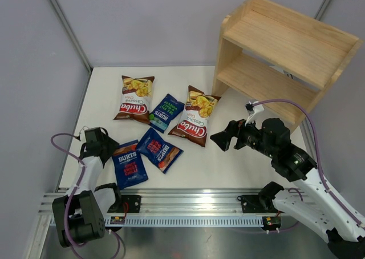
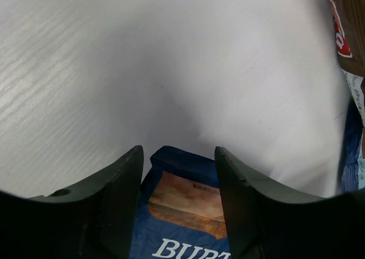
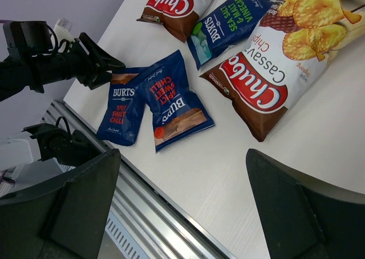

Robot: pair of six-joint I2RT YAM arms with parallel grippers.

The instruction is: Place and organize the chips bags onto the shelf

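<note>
Five chips bags lie flat on the white table (image 1: 228, 168): a Chuba bag (image 1: 134, 98) at the back left, a green-accented Burts bag (image 1: 166, 112), a second Chuba bag (image 1: 195, 116), and two red-accented Burts bags (image 1: 160, 149) (image 1: 129, 164) near the front. My left gripper (image 1: 113, 149) is low and open, and its fingers (image 2: 122, 185) straddle the top end of the front-left Burts bag (image 2: 182, 213). My right gripper (image 1: 219, 138) is wide open and empty, above bare table (image 3: 188, 173) just right of the second Chuba bag (image 3: 274, 71). The wooden shelf (image 1: 279, 53) stands at the back right with both tiers bare.
An aluminium rail (image 1: 188, 205) runs along the near table edge, also seen in the right wrist view (image 3: 165, 230). Grey walls close the left side and the back. A purple cable (image 1: 311, 128) loops over the right arm close to the shelf's front corner.
</note>
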